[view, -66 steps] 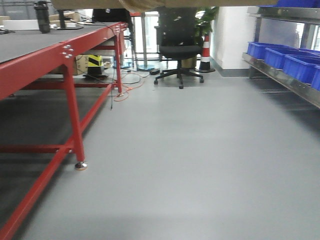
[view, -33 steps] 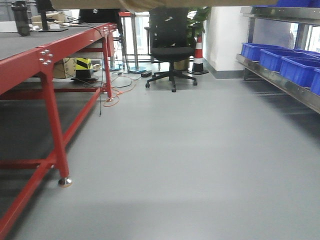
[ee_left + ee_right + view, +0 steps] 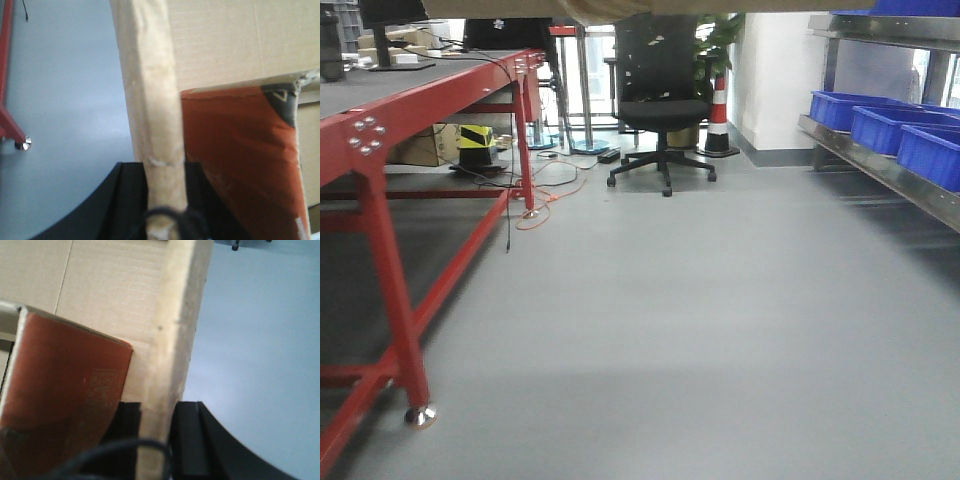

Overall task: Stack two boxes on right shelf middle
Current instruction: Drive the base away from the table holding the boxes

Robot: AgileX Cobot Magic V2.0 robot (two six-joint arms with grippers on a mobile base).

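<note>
Cardboard box — rim between left, right jaws.

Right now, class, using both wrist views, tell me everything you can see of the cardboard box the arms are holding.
The cardboard box is plain brown corrugated board with a faint fold line down its broad face. Its edges look pale, worn and taped. The left pincer clamps one edge between black fingers and the right pincer clamps another, so the box hangs above the grey floor. An orange-red panel lies against its face; whether that is a second box cannot be told.
</note>
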